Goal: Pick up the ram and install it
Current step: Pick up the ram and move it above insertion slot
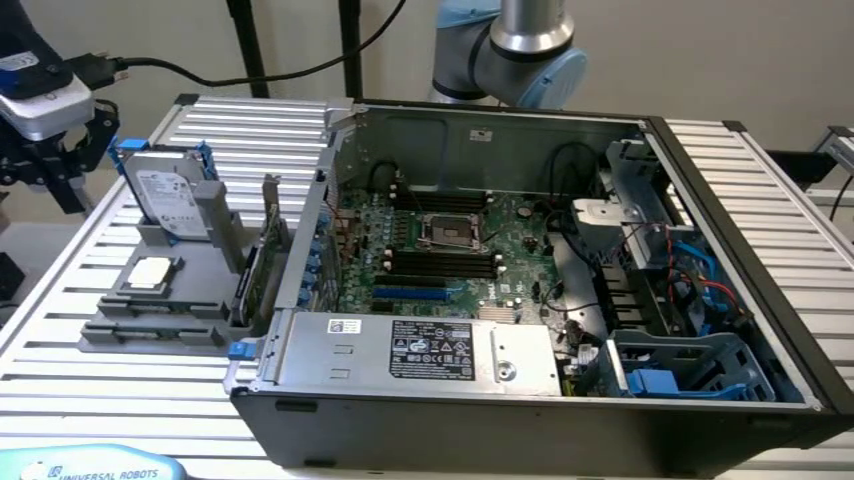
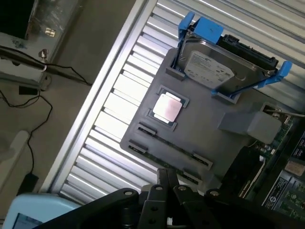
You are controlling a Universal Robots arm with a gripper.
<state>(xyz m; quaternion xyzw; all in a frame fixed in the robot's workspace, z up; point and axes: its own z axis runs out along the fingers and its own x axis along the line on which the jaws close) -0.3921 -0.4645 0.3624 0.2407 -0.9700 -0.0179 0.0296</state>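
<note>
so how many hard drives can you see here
1: the hard drive stands upright in the grey holder, at the exterior view's left. Bays in the case may hide others.

RAM (image 2: pixel 161 156): long, thin green PCB stick, seen edge-on. Pos.: stands on its long edge in a narrow slot of the grey holder (image 2: pixel 228 107), betw. two end clips, near the silver chip (image 2: pixel 167 107). Black chips not discernible.

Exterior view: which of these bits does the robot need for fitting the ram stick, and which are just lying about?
For the job: ram stick in the grey holder; gripper, shut; black slots on the computer's board.
Lying about: hard drive; silver chip; green card.
</note>
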